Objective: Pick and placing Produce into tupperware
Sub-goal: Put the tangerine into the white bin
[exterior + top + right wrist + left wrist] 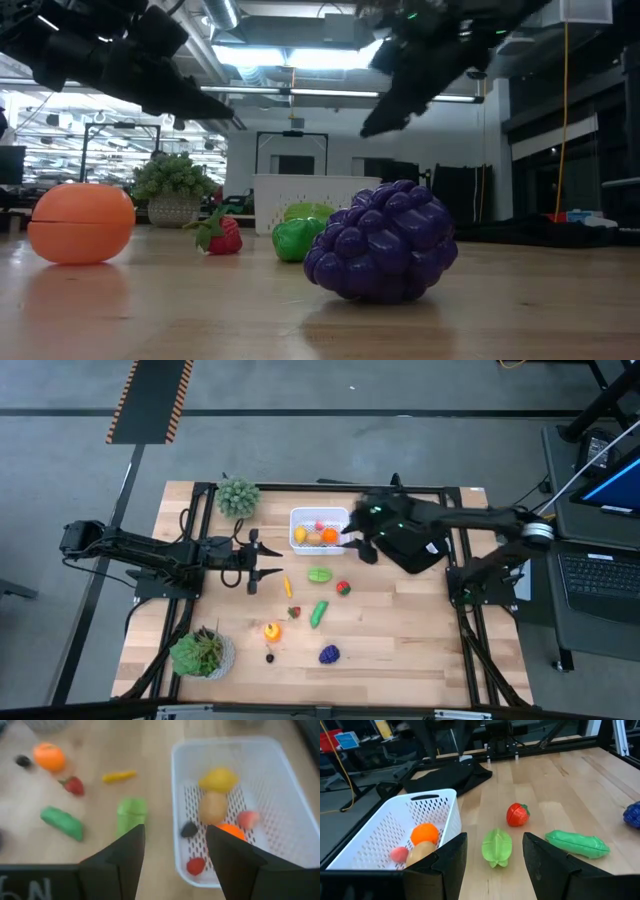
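right end effector (352, 540): open, empty, at white perforated plastic tub (303, 517) edge | pale-green ridged toy vegetable (319, 574) just beyond, nearer right arm | left end effector (268, 562): open, empty

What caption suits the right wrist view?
Open right claw above the white tub, six toy pieces inside.

The worktop (400, 650) is pale planked wood with a slight sheen. On it, the tupperware (305, 518) is white perforated plastic; beside the tupperware, black cloth (415, 550) lies matt.
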Action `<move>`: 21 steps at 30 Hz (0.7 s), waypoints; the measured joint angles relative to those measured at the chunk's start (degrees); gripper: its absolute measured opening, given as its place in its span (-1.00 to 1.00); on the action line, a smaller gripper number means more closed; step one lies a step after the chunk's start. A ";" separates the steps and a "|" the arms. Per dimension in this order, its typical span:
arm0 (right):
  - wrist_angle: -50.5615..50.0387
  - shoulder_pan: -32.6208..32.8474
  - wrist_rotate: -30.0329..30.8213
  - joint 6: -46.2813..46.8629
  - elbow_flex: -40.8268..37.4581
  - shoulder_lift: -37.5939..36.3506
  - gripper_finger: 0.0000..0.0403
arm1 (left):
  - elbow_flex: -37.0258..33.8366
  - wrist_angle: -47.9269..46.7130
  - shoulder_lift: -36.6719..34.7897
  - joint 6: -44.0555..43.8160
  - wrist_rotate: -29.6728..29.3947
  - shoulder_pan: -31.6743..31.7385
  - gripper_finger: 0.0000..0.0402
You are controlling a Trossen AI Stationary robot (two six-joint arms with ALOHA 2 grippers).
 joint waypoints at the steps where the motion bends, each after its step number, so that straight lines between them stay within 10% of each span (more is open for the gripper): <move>1: 2.06 0.04 -0.01 0.59 -2.26 -2.50 0.05 | 0.00 0.13 0.00 0.00 0.02 0.00 -0.08; 21: 23.59 1.91 -6.43 2.33 -37.16 -37.99 0.05 | 1.52 -2.07 0.11 -3.02 5.47 -3.17 -0.08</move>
